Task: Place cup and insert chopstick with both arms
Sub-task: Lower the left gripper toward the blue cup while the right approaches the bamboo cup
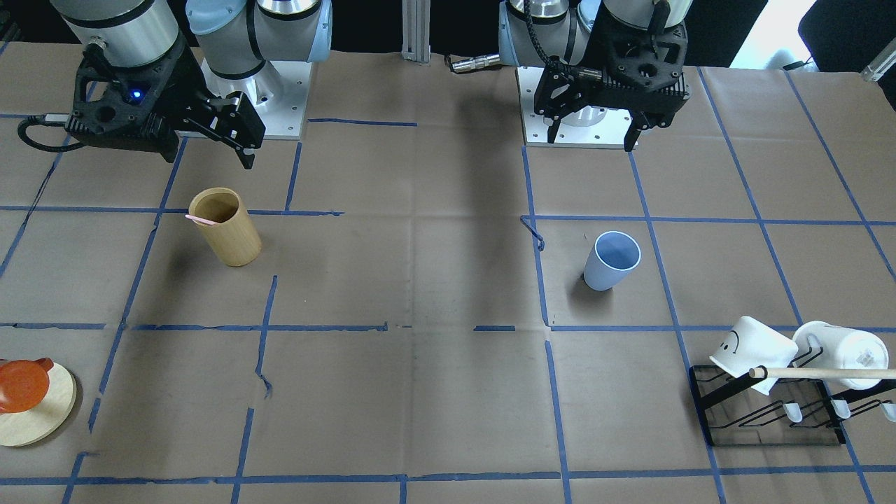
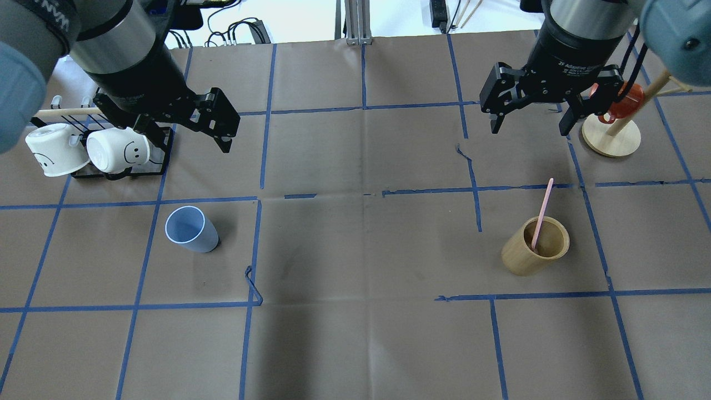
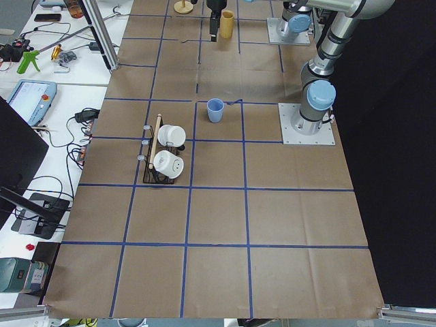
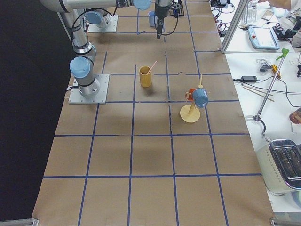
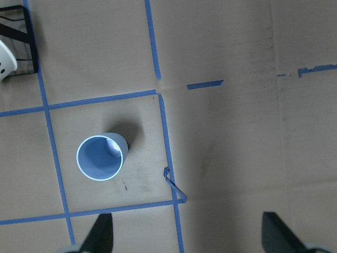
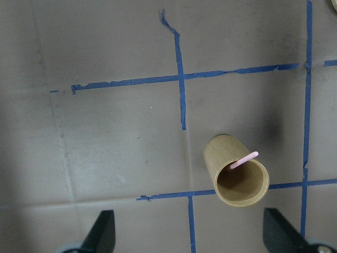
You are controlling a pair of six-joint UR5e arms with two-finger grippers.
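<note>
Now | left fingers (image 2: 224, 141) spread, empty, high and apart from the blue cup (image 2: 191, 230), upright on the bench (image 2: 355, 250) | right fingers (image 2: 493, 123) spread, empty | pink chopstick (image 2: 541, 214) leans inside the wooden cup (image 2: 522, 258) | I judge each arm is staged by its own pickup.

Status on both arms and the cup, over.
Both open: left gripper, right gripper, holding nothing. Blue cup upright, untouched. Pink chopstick leaning in wooden cup. Nothing blocking either.

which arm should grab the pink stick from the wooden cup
Right. The thin pink chopstick leans in the tan wooden cylinder cup on the right arm's side, near the open right tool; the left tool hangs by the pale blue plastic tumbler.
</note>
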